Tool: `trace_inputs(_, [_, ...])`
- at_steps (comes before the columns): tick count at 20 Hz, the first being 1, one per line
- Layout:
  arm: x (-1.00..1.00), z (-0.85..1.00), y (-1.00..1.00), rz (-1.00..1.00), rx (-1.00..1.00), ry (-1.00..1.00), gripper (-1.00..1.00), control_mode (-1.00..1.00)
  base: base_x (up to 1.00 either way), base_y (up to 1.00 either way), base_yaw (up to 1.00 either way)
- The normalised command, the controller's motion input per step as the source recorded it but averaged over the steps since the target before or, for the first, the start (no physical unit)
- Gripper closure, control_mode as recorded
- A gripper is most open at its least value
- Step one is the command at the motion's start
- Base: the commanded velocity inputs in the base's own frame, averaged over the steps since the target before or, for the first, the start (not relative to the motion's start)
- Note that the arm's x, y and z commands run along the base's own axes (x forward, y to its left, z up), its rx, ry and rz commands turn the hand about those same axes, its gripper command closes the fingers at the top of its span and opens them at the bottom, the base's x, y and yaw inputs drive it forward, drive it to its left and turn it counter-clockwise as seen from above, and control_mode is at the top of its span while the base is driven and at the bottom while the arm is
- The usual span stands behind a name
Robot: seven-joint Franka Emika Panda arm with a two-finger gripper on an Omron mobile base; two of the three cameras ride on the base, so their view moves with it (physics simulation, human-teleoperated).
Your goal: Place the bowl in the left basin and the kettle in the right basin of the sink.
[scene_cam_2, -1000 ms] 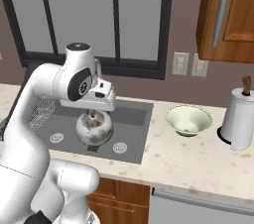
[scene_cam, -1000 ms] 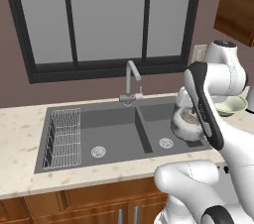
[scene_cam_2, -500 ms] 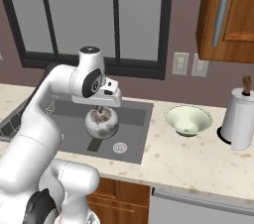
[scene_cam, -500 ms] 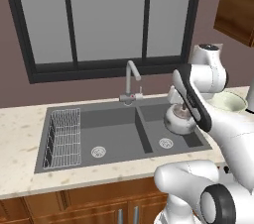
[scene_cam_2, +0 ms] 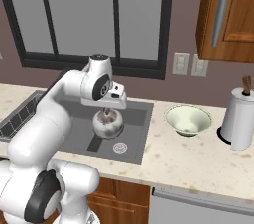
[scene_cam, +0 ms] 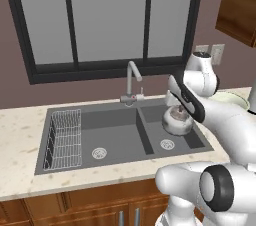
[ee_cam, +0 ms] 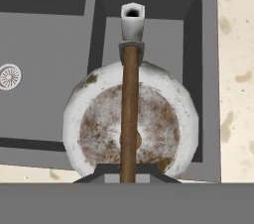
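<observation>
Hanging load: kettle [scene_cam: 177,120] is suspended over the right basin [scene_cam: 192,137], clear of the basin floor as far as both base views show.
Pincer [scene_cam_2: 106,114]: closed tight on the kettle's thin brown handle; in the hand view the handle runs straight up from between the fingertips, across the mottled lid to the spout.
Kettle position: in the hand view its round body [ee_cam: 131,127] overlaps the near rim of the right basin and the divider toward the left basin; the spout points to the far wall of the basin.
Right basin edges: far wall and counter-side wall are visible and unobstructed; a round drain [scene_cam: 167,144] lies on the floor, beside the kettle's outline in the left base view.
Left basin [scene_cam: 107,135]: wider, with a white wire rack [scene_cam: 64,139] along its outer side and a drain [scene_cam: 99,153] near the middle; open floor between rack and divider.
Sink [scene_cam: 42,162]: dark grey, set into the pale speckled counter [scene_cam_2: 198,153]; the chrome faucet [scene_cam: 131,82] stands behind the divider, apart from the kettle.
Bowl [scene_cam_2: 188,120]: upright on the counter just past the sink's right rim, well apart from the kettle.
Neighbouring item: white canister [scene_cam_2: 240,118] stands near the bowl on its far side, not touching it.
</observation>
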Motion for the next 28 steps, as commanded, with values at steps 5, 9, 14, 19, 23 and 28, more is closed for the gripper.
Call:
trace_inputs(5, [0.30, -0.42, -0.08, 0.00, 0.00, 0.00, 1.00, -1.00, 0.00, 0.00, 0.00])
trace_inputs(9, [0.33, -0.40, -0.01, 0.00, 0.00, 0.00, 1.00, -1.00, 0.00, 0.00, 0.00])
trace_inputs(14, [0.23, -0.39, -0.01, 0.00, 0.00, 0.00, 1.00, -1.00, 0.00, 0.00, 0.00])
trace_inputs(19, [0.18, -0.36, -0.04, 0.00, 0.00, 0.00, 1.00, -1.00, 0.00, 0.00, 0.00])
trace_inputs(23, [0.27, -0.32, 0.00, 0.00, 0.00, 0.00, 1.00, -1.00, 0.00, 0.00, 0.00])
trace_inputs(28, [0.31, -0.26, 0.00, 0.00, 0.00, 0.00, 1.00, -1.00, 0.00, 0.00, 0.00])
